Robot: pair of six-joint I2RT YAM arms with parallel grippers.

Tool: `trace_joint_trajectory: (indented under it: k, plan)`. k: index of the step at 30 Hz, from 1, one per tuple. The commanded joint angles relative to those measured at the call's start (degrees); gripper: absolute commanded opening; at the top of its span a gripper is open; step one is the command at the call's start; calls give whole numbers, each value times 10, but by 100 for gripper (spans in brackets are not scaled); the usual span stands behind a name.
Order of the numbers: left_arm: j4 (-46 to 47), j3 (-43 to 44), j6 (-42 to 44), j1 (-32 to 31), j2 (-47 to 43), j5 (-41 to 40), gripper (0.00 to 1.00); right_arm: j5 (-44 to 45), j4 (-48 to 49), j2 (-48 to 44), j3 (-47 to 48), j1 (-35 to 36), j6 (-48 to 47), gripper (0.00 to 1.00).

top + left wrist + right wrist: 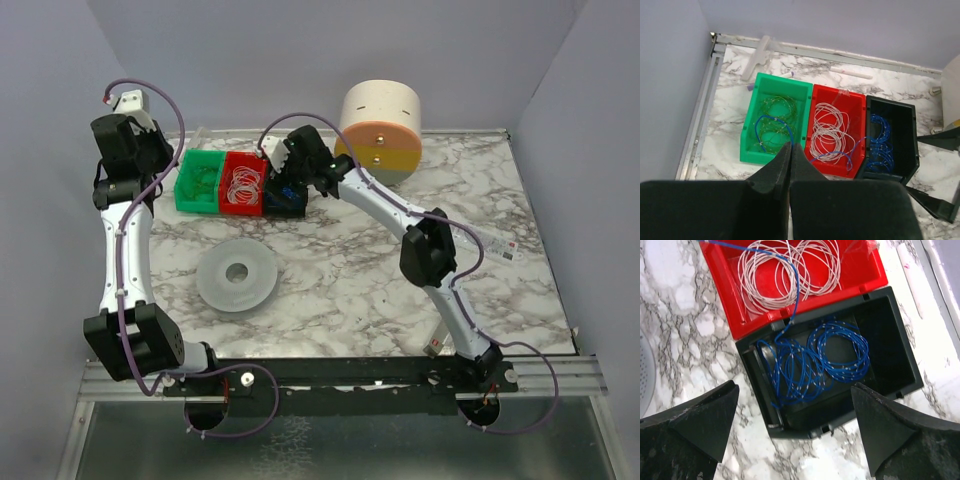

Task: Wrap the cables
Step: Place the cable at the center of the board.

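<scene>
The cables show in every view. Three small bins stand in a row at the back left. The green bin point(785, 86) holds green wire. White wire coils point(829, 131) lie in the red bin point(856, 100), and blue wire coils point(810, 360) in the black bin point(895, 365). One blue strand point(792, 287) trails from the black bin across the red one. My right gripper point(794, 386) hangs open over the black bin point(283, 205), nothing between its fingers. My left gripper point(791, 146) is shut on the blue strand, raised near the green bin.
A frosted white disc spool point(237, 275) lies flat on the marble table point(350, 280), left of centre. A cream, orange and yellow cylinder point(381, 130) stands at the back. A white tube point(850, 72) lies behind the bins. Grey walls close in the left, back and right.
</scene>
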Motion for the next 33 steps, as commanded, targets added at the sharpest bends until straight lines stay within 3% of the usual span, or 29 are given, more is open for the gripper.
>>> trace_joint_trajectory:
  k: [1,10,15,18,26,29,31,33]
  plan:
    - [27,-20,-14,6,-26,46,0,40,44,45,39,6,7,100]
    - [41,-36,-24,13,-36,52,0,42,56,80,29,8,7,92]
    - [44,-36,-29,16,-35,56,0,42,61,95,30,8,11,81]
    - [45,-36,-31,16,-34,57,0,37,59,104,39,8,8,63]
    - [49,-39,-34,17,-32,63,0,37,64,119,50,9,-1,61]
    - [50,-39,-35,18,-33,62,0,37,64,127,58,9,2,49]
    - [51,-40,-36,18,-33,63,0,39,64,132,64,9,3,32]
    - [53,-41,-36,18,-34,64,0,37,63,135,69,9,3,22]
